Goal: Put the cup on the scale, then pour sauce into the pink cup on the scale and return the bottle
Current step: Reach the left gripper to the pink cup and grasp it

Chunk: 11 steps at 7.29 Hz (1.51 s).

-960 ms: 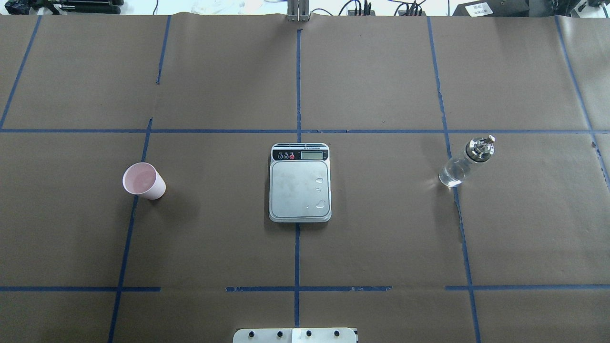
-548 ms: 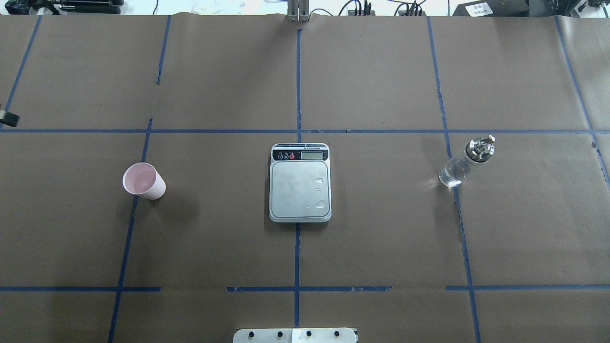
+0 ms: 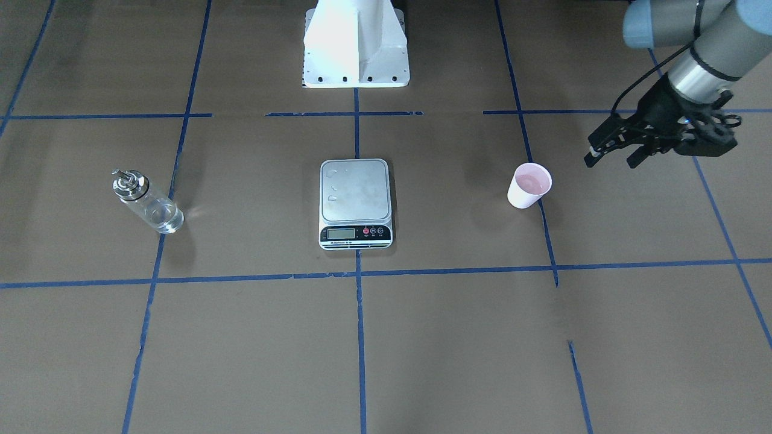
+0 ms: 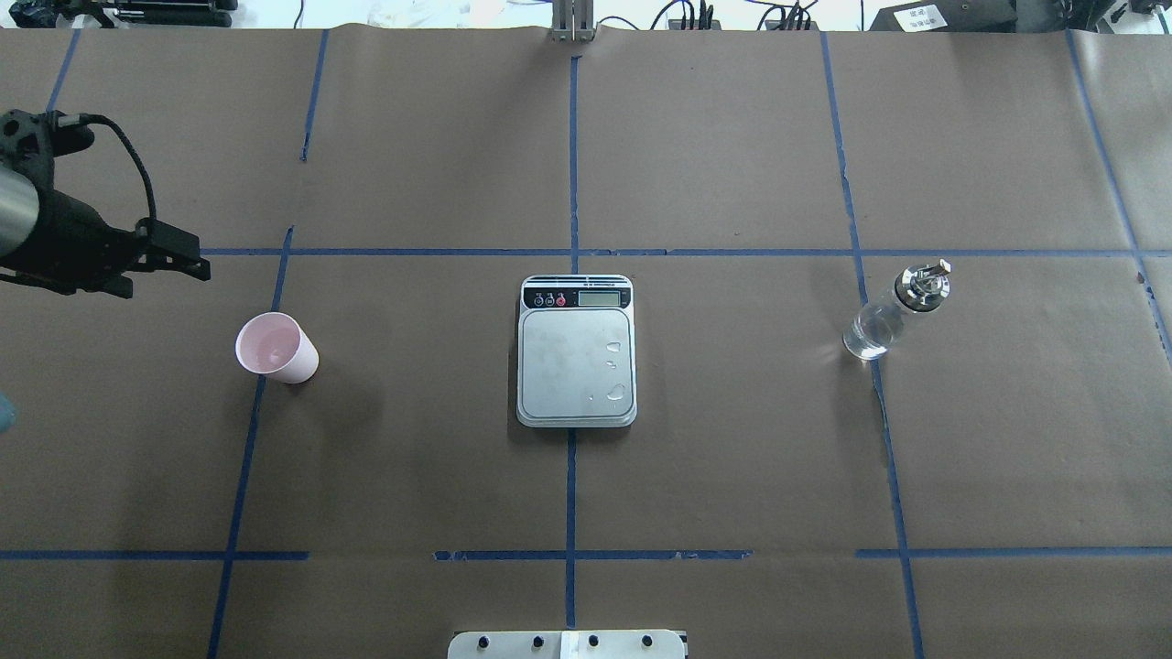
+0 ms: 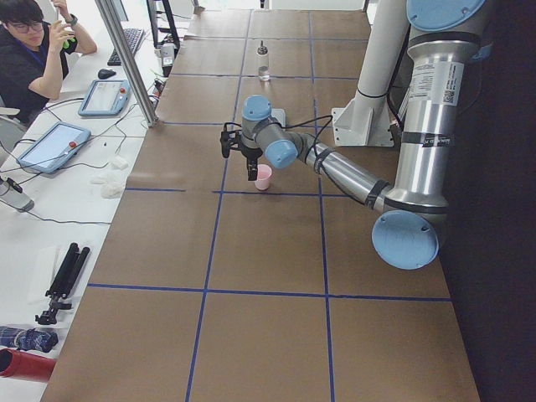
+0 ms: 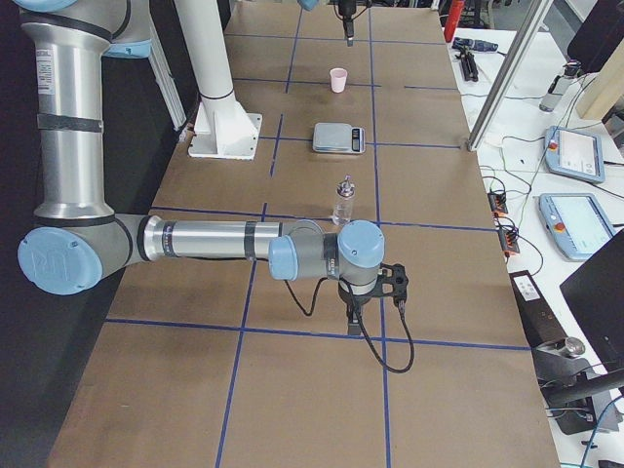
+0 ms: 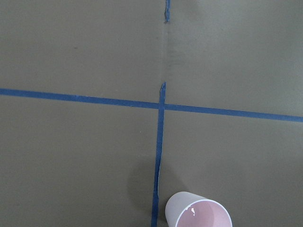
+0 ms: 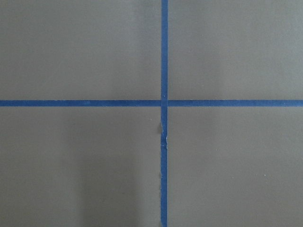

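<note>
Exterior front-facing: I see the left pincer (image 3: 611, 159) hanging above the worktop (image 3: 458, 337), fingers spread, released, gripping nothing. The cup (image 3: 529, 185) stands upright on the worktop near the fingertips, apart from them, mouth up and pink inside. Past the cup from this pincer sits the scale (image 3: 356, 191), flat, with a few clear drops on its plate. The bottle (image 3: 146, 202) is well apart from the pincer, beyond the scale, standing with its silver cap on top.

Overhead exterior: the left pincer comes in at the edge with its tips apart. The cup is near them, not touching, beside a line of blue tape (image 4: 240, 476). Scale, then bottle, lie farther out along the same line from the pincer.

Exterior left: the near arm's pincer overlaps the cup from this angle, so I cannot tell the gap here.

Exterior right: the right pincer (image 6: 353, 310) on the near arm points down over the worktop. The bottle stands near it, on the side toward the scale. I cannot tell how its jaws stand.

Left wrist-mounted: the cup's rim shows at the bottom edge, just beside a tape line, so the cup sits close under the left pincer's camera.

Right wrist-mounted: a crossing of blue tape on the brown worktop.
</note>
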### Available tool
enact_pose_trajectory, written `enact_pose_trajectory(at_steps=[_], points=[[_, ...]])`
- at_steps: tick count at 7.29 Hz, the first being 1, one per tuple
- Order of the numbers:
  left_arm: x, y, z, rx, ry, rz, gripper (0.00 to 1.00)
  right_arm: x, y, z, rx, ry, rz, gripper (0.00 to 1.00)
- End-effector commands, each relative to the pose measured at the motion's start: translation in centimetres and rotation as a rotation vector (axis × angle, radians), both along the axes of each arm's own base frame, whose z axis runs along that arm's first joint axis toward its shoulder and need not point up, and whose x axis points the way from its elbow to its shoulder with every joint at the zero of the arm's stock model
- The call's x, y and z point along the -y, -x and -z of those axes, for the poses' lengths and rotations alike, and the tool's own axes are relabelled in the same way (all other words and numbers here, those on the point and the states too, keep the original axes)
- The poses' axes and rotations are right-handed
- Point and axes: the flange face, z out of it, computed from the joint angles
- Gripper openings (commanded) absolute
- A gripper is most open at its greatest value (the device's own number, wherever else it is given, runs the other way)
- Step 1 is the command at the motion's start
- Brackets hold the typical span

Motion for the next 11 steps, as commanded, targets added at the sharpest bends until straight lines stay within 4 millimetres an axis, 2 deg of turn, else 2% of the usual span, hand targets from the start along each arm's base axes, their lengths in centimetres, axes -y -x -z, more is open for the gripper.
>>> enact_pose_trajectory(at_steps=[1,2,3,8,9,10,11], points=[[-2.8,-5.7,-0.8,0.026,0.065,0.033,1.0,0.3,0.0,1.9,0.004,-0.047,0.0,1.0],[-2.8,-6.7,-1.7,0.041,0.057,0.035,1.0,0.0,0.0,1.7,-0.001,-0.046,0.0,1.0],[-2.6,-7.9,-3.0,0.058,0.069,0.023,1.0,0.3,0.0,2.3,0.003,-0.057,0.0,1.0],[-3.1,-9.6,-4.1,0.077,0.074,-0.011,0.96,0.3,0.2,2.9,0.023,-0.063,0.002,1.0],[-3.5,-10.2,-4.3,0.081,0.076,-0.022,0.74,0.3,0.2,3.1,0.032,-0.066,0.003,1.0],[-3.7,-10.5,-4.2,0.082,0.075,-0.03,0.4,0.3,0.3,3.1,0.035,-0.067,0.005,1.0],[-3.7,-10.5,-4.3,0.083,0.076,-0.03,0.13,0.3,0.3,3.1,0.036,-0.067,0.005,1.0]])
